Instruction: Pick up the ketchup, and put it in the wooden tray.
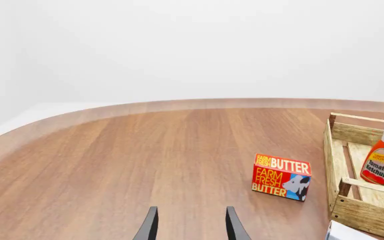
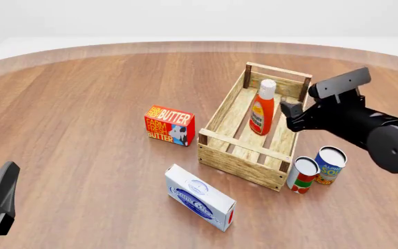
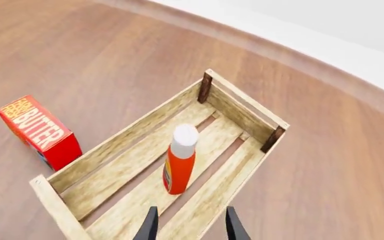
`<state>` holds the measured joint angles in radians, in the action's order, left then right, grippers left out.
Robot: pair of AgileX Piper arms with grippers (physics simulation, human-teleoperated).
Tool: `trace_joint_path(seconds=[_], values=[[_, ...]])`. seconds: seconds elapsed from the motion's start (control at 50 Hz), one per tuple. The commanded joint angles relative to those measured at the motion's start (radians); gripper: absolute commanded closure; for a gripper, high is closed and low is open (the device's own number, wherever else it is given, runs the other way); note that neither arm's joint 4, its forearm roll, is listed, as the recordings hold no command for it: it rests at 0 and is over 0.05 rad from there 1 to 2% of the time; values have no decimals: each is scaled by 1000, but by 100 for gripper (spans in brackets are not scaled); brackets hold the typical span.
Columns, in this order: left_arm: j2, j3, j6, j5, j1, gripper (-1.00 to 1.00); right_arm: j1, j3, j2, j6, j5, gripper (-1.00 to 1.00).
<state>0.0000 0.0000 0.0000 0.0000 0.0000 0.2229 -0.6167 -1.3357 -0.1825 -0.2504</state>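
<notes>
The ketchup stands upright inside the wooden tray, near its middle. It also shows in the left wrist view and the right wrist view. My right gripper is open and empty, just right of the bottle over the tray's right side, and its fingers are apart in the right wrist view, above the tray's slats. My left gripper is open and empty, low at the near left, far from the tray.
A red butter box stands left of the tray. A white box lies in front of it. A red-and-white can and a blue can stand by the tray's near right corner.
</notes>
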Motion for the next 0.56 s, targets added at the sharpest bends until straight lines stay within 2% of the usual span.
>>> trace_joint_path(seconds=[0.02, 0.16, 0.38, 0.48, 0.56], values=[[0, 0, 0, 0, 0, -100, -27, 132, 75, 14, -80, -100], [0, 0, 0, 0, 0, -100, -42, 236, 141, 32, -125, -100], [0, 0, 0, 0, 0, -100, -77, 363, 351, 44, -77, -100], [0, 0, 0, 0, 0, -100, -84, 420, 466, 58, -30, -100], [0, 0, 0, 0, 0, -100, -95, 462, 593, 75, 51, -100]])
